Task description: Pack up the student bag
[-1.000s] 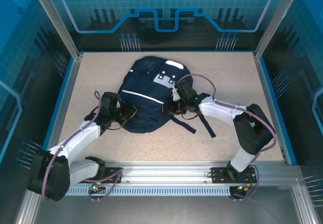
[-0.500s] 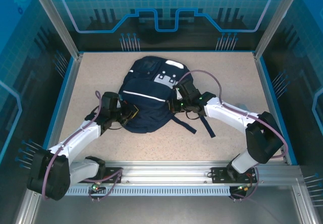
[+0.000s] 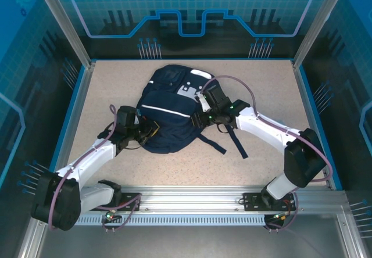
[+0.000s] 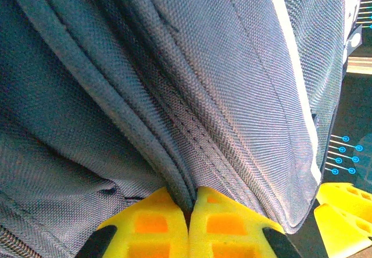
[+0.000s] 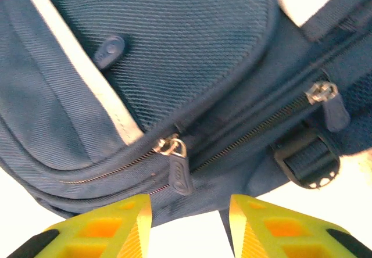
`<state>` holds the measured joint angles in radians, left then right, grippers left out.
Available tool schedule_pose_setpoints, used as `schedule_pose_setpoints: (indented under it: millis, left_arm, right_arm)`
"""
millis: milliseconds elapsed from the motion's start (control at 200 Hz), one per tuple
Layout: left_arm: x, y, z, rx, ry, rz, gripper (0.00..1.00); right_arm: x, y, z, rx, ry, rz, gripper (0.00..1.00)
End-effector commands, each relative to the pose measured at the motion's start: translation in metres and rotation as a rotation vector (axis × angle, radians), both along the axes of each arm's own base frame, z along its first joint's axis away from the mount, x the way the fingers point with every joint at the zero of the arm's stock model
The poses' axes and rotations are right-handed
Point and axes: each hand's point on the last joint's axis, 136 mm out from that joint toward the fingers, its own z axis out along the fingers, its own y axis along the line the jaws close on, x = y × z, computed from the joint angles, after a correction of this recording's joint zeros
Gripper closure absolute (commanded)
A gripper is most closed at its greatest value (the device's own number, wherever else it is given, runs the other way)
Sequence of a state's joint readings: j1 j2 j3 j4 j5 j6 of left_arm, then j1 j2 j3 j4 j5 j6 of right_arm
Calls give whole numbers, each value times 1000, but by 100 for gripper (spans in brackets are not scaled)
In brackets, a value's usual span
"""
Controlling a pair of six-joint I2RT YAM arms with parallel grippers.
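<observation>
Sliding right gripper (image 5: pixel 186 214) farther back along student bag (image 3: pixel 168 115) side since a second ago
Hovering spread-jawed by zipper pull (image 5: pixel 178 168), holding nothing; pinching bag seam (image 4: pixel 174 174) tight in left gripper (image 4: pixel 189 211)

speckled beige table (image 3: pixel 110 83) with a blue rim, navy student bag (image 3: pixel 168 115) flopped mid-table, black straps (image 3: pixel 237 142) trailing off right

Left pincer (image 4: pixel 189 211) is pinched tight; right pincer (image 5: pixel 190 214) has its 2 fingers (image 5: pixel 110 226) apart.
</observation>
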<state>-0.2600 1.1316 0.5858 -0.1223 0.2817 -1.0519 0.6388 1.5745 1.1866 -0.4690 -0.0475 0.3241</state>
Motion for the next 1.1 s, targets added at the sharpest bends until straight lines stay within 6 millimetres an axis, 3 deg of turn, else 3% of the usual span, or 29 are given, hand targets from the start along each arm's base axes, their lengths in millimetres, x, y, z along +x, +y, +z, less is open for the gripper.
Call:
schedule_pose_setpoints:
  millis: [0, 330, 640, 750, 835, 975, 1096]
  left_arm:
    - [0, -11, 12, -36, -30, -53, 100]
    - [0, -11, 14, -36, -35, -54, 100]
    - [2, -12, 14, -38, -36, -52, 100]
    - [3, -12, 15, -40, -35, -54, 100]
    - [4, -13, 15, -42, -35, -55, 100]
    - [7, -13, 20, -30, -45, -63, 100]
    - [10, -18, 23, -40, -48, -72, 100]
  right_arm:
    - [3, 15, -3, 51, 24, 116, 59]
    - [20, 20, -21, 19, 37, 149, 73]
    - [11, 18, -35, -5, 63, 184, 66]
    - [10, 18, -37, -10, 68, 188, 79]
    - [10, 17, -35, -21, 42, 177, 100]
    - [3, 10, -26, -32, 2, 156, 100]
    - [-23, 16, -21, -50, 6, 191, 100]
